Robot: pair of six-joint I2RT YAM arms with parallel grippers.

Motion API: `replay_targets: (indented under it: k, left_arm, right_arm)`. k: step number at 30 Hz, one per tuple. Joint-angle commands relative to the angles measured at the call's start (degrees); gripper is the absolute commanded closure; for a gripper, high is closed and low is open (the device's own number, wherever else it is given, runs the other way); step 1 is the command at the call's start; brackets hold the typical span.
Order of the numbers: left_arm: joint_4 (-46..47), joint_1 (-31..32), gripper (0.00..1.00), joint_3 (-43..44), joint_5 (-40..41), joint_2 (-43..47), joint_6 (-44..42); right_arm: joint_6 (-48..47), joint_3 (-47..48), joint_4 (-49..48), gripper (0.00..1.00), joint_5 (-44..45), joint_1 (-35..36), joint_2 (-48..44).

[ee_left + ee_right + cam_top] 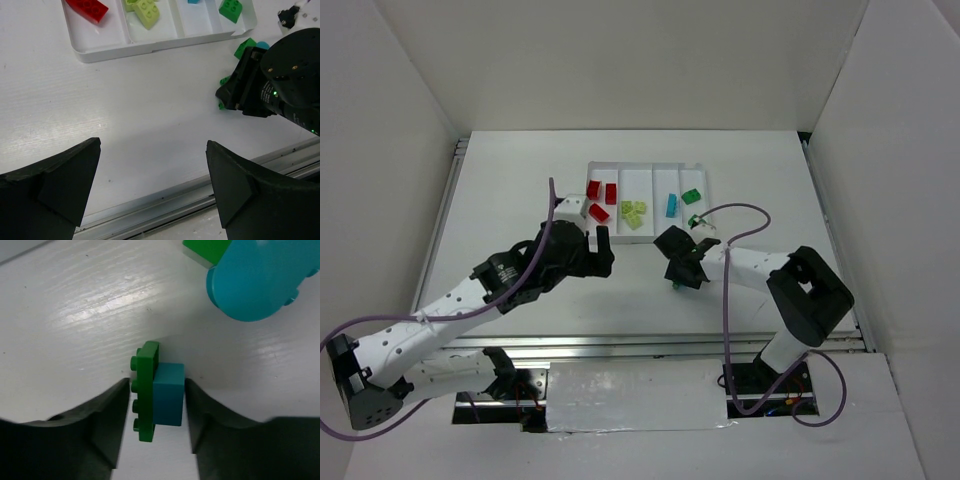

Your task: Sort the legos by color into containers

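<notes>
Right pincer (pixel 157 390) pinches two joined legos (pixel 161 396).

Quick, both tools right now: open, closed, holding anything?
Left tool: open, empty.
Right tool: closed on the small green-and-cyan plastic lego piece.

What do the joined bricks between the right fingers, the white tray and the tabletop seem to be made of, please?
The green and cyan bricks look like hard moulded plastic, smooth: uniform colour, crisp edges, round studs. The white tray is probably moulded plastic, glossy, with rounded rim. The tabletop is a white sheet, perhaps plastic or painted board: fine parallel streaks, soft glare.
</notes>
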State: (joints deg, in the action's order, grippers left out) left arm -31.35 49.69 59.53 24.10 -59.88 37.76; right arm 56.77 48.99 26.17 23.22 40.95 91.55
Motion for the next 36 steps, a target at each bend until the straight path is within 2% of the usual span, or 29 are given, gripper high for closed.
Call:
replay_targets:
  k: [1, 2, 4, 5, 6, 7, 8, 12, 17, 21, 24, 28, 33, 36]
  left_arm:
    - [1.03, 0.32, 0.01, -2.31, -0.89, 0.38, 0.21]
    - [1.29, 0.32, 0.00, -2.66, -1.24, 0.38, 0.21]
    - [1.82, 0.41, 0.00, -3.63, -1.94, 0.11, 0.56]
    - [2.17, 0.32, 0.01, -4.06, -2.73, 0.02, 0.91]
    - [2.61, 0.32, 0.00, -5.20, -2.83, 0.11, 2.48]
    - [3.05, 0.32, 0.00, -5.82, -3.00, 0.29, 3.45]
    - [4.27, 0.32, 0.01, -6.52, -3.18, 0.98, 4.42]
    - [9.28, 0.32, 0.01, -10.13, -7.90, 3.01, 9.51]
    - [17.09, 0.32, 0.01, -12.24, -14.77, 4.24, 14.79]
    - [23.86, 0.32, 0.02, -14.17, -20.84, 4.77, 19.27]
    - [28.87, 0.49, 0.03, -15.32, -27.40, 3.28, 21.30]
    - [34.07, 0.76, 0.05, -16.28, -32.08, 1.17, 22.88]
    - [36.45, 1.28, 0.09, -17.08, -33.32, -0.06, 24.20]
    - [37.42, 1.37, 0.25, -17.69, -34.11, -0.24, 24.29]
  right_arm:
    - [0.53, 2.25, -3.41, 0.50, 0.24, 1.85, 1.53]
    - [0.18, 2.16, -3.41, 0.59, 0.33, 2.46, 1.44]
    - [-0.26, 1.99, -3.50, 0.65, 0.68, 3.34, 0.22]
    - [-0.69, 1.81, -3.76, 0.73, 1.21, 3.96, -0.40]
    - [-1.74, 1.03, -4.37, 0.90, 1.56, 5.18, -2.23]
    - [-2.28, 0.50, -4.90, 0.98, 2.00, 5.98, -3.47]
    - [-4.80, -0.21, -5.77, 1.00, 2.00, 6.77, -4.87]
    - [-13.60, -6.61, -14.28, 1.00, 2.36, 13.25, -16.01]
    - [-25.28, -12.68, -23.34, 1.00, -1.59, 19.78, -29.13]
    - [-28.38, -15.94, -25.82, 1.00, -5.46, 22.15, -38.96]
    - [-29.61, -15.68, -26.00, 1.00, -4.86, 24.09, -41.97]
    - [-31.01, -13.23, -23.81, 1.00, -2.92, 26.45, -41.98]
    - [-31.46, -11.20, -23.01, 1.00, 0.24, 28.75, -41.10]
    - [-31.46, -11.11, -23.27, 1.00, 1.56, 29.36, -41.27]
